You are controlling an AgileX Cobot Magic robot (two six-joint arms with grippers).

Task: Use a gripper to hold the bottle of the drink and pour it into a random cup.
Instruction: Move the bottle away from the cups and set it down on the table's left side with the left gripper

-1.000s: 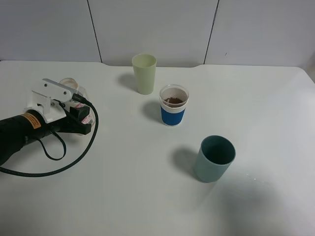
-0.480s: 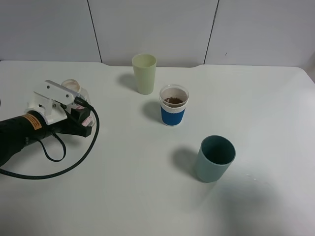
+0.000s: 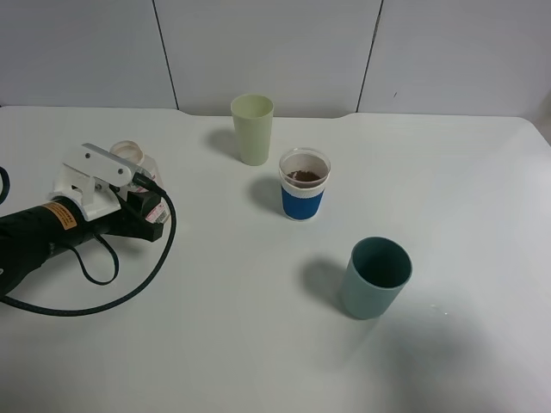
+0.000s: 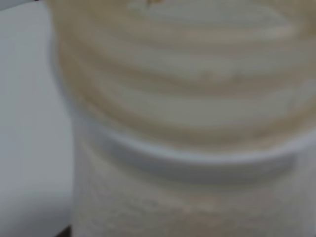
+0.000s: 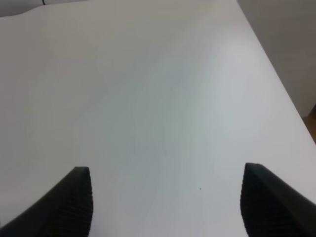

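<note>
The bottle of the drink [image 3: 131, 153] stands upright at the table's left, its open mouth showing. My left gripper [image 3: 146, 203], white-bodied with black fingers, is shut on its labelled body from the near left. The left wrist view is filled by the blurred threaded neck of the bottle [image 4: 187, 98]. The cup [image 3: 303, 186] with the blue band stands mid-table, well right of the bottle. Dark brown drink [image 3: 304, 176] lies inside it. In the right wrist view my right gripper [image 5: 168, 173] hangs open over bare table, and it does not appear in the exterior high view.
A tall pale green cup [image 3: 252, 128] stands behind and left of the blue-banded cup. A dark teal cup [image 3: 375, 277] stands nearer the front, to the right. The left arm's black cable [image 3: 129, 280] loops on the table beside the arm.
The left gripper and the bottle have barely moved. The cups have not moved.
</note>
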